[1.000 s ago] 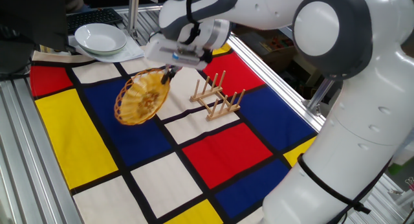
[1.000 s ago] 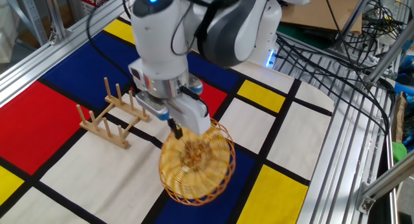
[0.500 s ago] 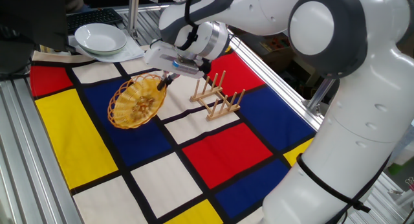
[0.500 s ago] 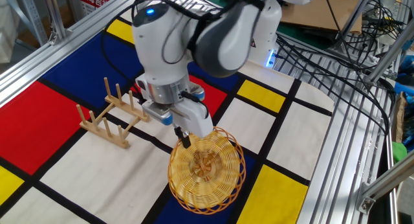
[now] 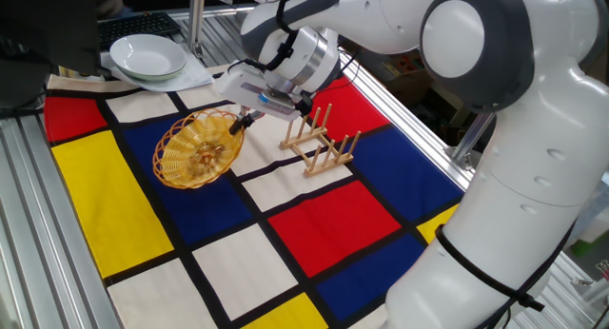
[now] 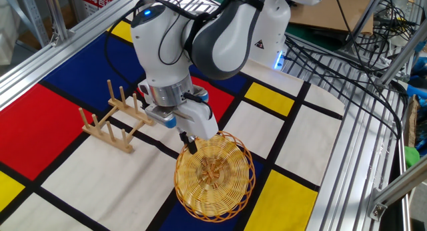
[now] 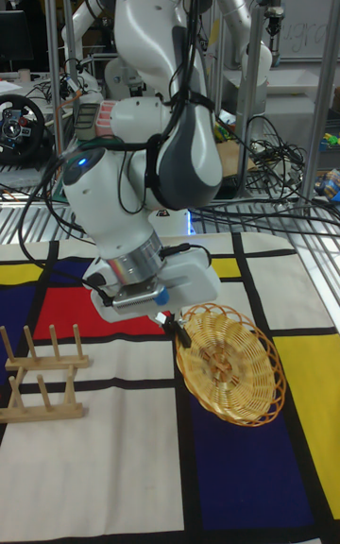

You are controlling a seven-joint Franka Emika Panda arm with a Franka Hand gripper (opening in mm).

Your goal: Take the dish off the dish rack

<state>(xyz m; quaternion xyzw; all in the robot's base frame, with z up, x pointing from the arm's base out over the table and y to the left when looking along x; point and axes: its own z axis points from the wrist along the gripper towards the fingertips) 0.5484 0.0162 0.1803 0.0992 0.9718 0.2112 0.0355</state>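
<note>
The dish [image 5: 195, 151] [image 6: 214, 177] [image 7: 229, 365], a round golden-yellow woven plate, is held tilted above the chequered cloth, over a blue square, apart from the dish rack. My gripper [image 5: 245, 119] [image 6: 189, 144] [image 7: 178, 329] is shut on the dish's rim at the edge nearest the rack. The dish rack [image 5: 320, 143] [image 6: 113, 120] [image 7: 41, 376], light wood with upright pegs, stands bare on the cloth a short way from the dish.
White bowls [image 5: 147, 55] are stacked at the far corner of the cloth. Aluminium frame rails [image 6: 347, 144] border the table, with cables beyond them. The robot's arm [image 5: 495, 129] looms over the right side.
The dish has swung from steeply tilted down to a gentler tilt above the cloth, still held at its rim. The gripper dropped slightly with it.
</note>
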